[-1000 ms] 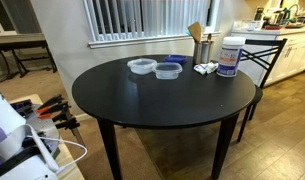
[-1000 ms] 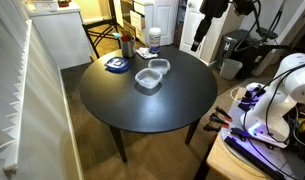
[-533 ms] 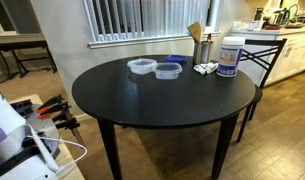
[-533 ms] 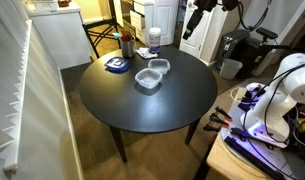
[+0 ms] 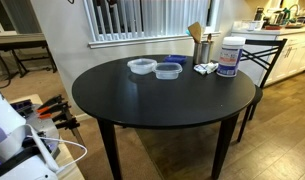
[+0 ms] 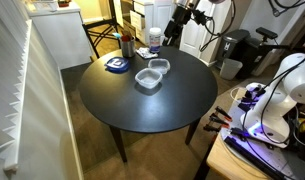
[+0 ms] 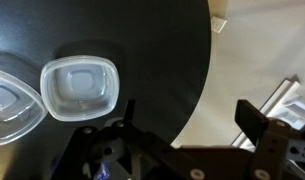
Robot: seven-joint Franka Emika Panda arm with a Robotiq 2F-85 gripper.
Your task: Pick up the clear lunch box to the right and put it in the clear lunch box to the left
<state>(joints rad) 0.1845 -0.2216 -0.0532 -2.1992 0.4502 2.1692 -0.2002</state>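
Observation:
Two small see-through tubs stand side by side on the round black table (image 5: 162,110). The clear lunch box to the right (image 5: 169,71) has a bluish rim; it also shows in an exterior view (image 6: 159,67) and in the wrist view (image 7: 80,87). The clear lunch box to the left (image 5: 142,67) looks whitish; it shows too in an exterior view (image 6: 148,78), and wholly in the wrist view. My gripper (image 6: 172,30) hangs open and empty above the table's edge, apart from the tubs. Its two fingers (image 7: 192,120) show spread over the table rim and wall.
A flat dark-blue lid (image 6: 116,65) lies behind the tubs. A metal cup (image 5: 202,48), a white canister with a blue label (image 5: 229,57) and small white items (image 5: 205,68) stand on the table. A chair (image 5: 264,50) stands beside it. A bin (image 6: 232,68) is on the floor.
My arm has swung in from beside the table toward the tubs and come down a little. The tubs and other things have not moved.

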